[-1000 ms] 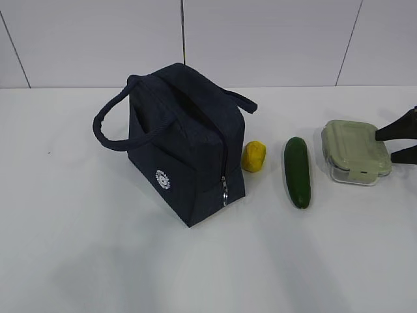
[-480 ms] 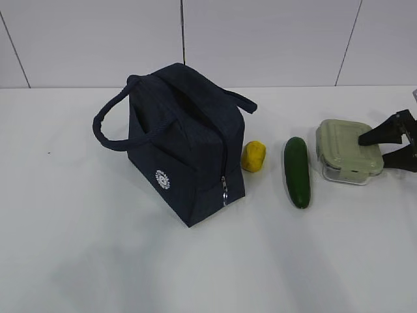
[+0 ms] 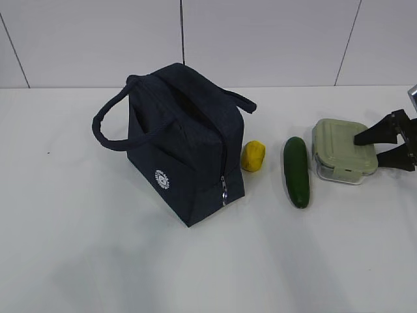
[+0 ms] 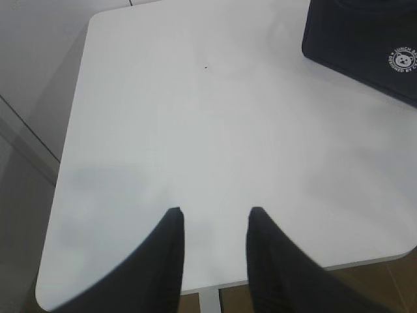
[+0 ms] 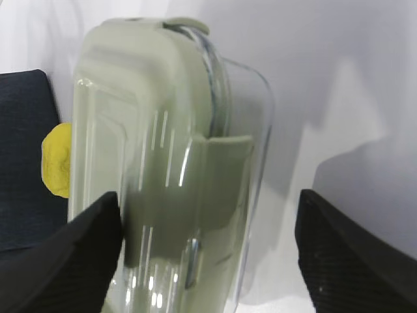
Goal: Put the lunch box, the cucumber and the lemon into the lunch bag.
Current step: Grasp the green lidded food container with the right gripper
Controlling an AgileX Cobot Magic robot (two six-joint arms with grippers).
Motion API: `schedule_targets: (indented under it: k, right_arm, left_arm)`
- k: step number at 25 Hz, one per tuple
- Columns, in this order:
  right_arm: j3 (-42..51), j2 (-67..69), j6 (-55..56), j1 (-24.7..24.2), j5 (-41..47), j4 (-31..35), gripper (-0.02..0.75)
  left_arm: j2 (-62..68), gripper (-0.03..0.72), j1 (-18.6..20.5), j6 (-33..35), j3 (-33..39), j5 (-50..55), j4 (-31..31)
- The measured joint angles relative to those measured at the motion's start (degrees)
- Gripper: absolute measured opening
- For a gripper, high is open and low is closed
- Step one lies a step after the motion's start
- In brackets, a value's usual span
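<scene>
Lunch box (image 3: 343,151) still on the table, not yet carried by the right gripper (image 3: 383,145), whose jaws stand wide around the box: in the right wrist view the clear wall and sage-green lid fill the space between the two black fingers (image 5: 78,257), one pad against the left side, the other seemingly a little clear of the right side (so there is no firm hold yet). Compared with a second ago, the box has shifted leftward toward the cucumber (image 3: 296,171) and still sits flat on the table (image 3: 98,248); the gripper has travelled with it. This suggests the first of three transfers is still being set up, none yet complete. The cucumber and the lemon (image 3: 253,156) lie untouched between the box and the lunch bag (image 3: 182,143), which stands upright with its top appearing open. The left gripper (image 4: 214,225) hangs partly open and empty above bare table, near the table's edge.
</scene>
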Motion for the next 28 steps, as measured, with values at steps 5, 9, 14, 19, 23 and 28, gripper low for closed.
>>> schedule_targets:
  k: [5,9,14,19,23,28]
  right_arm:
    - [0.00,0.00,0.00,0.00,0.00,0.94,0.615]
    - [0.00,0.00,0.00,0.00,0.00,1.33,0.614]
    - [0.00,0.00,0.21,0.00,0.00,1.66,0.610]
    - [0.00,0.00,0.35,0.37,0.00,1.97,0.608]
    - [0.00,0.00,0.45,1.51,0.00,2.22,0.605]
    - [0.00,0.00,0.45,2.36,-0.11,2.22,0.603]
  left_arm:
    - [0.00,0.235,0.00,0.00,0.00,0.00,0.00]
    - [0.00,0.235,0.00,0.00,0.00,0.00,0.00]
    - [0.00,0.235,0.00,0.00,0.00,0.00,0.00]
    - [0.00,0.235,0.00,0.00,0.00,0.00,0.00]
    - [0.00,0.235,0.00,0.00,0.00,0.00,0.00]
    - [0.00,0.235,0.00,0.00,0.00,0.00,0.00]
